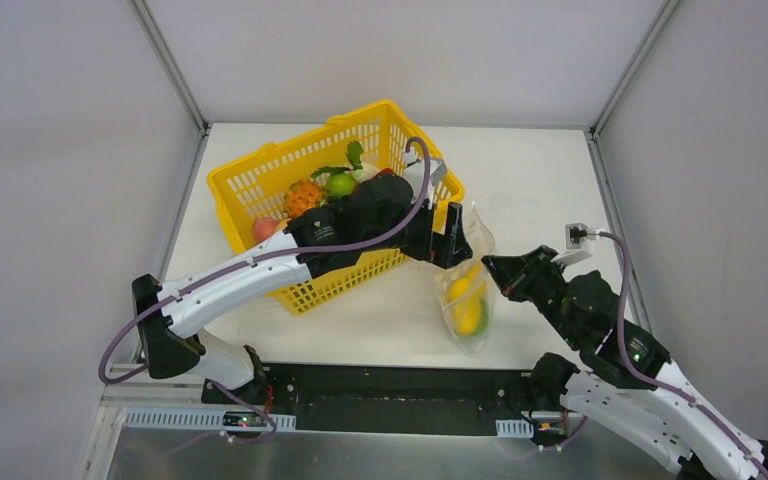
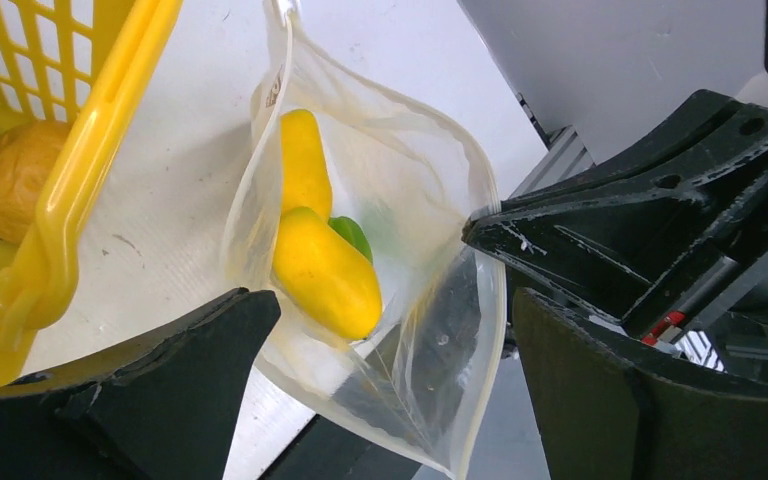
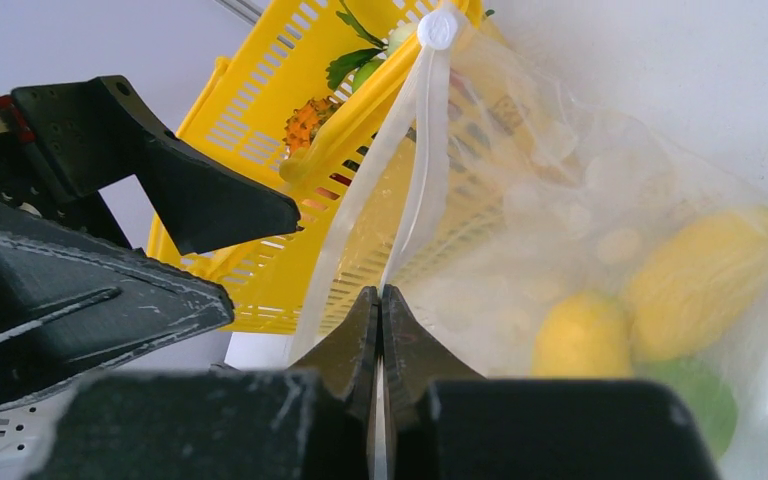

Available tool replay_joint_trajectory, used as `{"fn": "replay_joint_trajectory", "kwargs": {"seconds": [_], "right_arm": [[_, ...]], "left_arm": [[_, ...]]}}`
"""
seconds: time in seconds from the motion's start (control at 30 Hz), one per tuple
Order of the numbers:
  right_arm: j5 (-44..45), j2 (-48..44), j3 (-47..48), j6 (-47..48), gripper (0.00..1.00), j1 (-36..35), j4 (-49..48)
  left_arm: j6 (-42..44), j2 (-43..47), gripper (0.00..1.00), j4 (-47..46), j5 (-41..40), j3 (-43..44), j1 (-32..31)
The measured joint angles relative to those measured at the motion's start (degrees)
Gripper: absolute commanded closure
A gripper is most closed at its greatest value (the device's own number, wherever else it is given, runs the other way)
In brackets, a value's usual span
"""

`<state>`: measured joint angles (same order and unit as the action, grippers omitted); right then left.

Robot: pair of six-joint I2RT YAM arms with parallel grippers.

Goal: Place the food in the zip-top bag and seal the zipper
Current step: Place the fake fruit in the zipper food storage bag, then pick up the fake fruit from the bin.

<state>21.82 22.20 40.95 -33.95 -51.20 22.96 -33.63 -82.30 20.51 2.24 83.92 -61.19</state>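
My right claw (image 3: 380,300) is clenched on the thin clear zipper strip (image 3: 415,190) of the clear dotted plastic zip-top bag (image 2: 415,170). The bag hangs from that claw over the white table (image 1: 540,180), beside the yellow mesh basket (image 1: 250,195). My released left claw (image 1: 446,240) hangs over its mouth.

The top external view looks down from behind the arms over the whole worktop (image 1: 540,180). Left wrist looks closely past the left gripper (image 2: 395,300) into the zip-top bag (image 2: 410,170); right wrist meets that bag side-on, basket (image 3: 260,130) behind.
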Motion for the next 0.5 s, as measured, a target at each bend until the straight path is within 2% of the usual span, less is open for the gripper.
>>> {"fn": "replay_joint_trajectory", "kwargs": {"seconds": [0.27,0.5], "right_arm": [[-0.26,-0.33,-0.46,3.23,1.0,0.0,-1.16],[-0.2,-0.68,-0.46,7.78,1.0,0.0,-1.29]], "left_arm": [[3.89,4.5,0.01,2.71,-3.48,0.44,-0.02],[8.24,14.91,0.01,7.63,-16.76,-1.79,0.07]]}}
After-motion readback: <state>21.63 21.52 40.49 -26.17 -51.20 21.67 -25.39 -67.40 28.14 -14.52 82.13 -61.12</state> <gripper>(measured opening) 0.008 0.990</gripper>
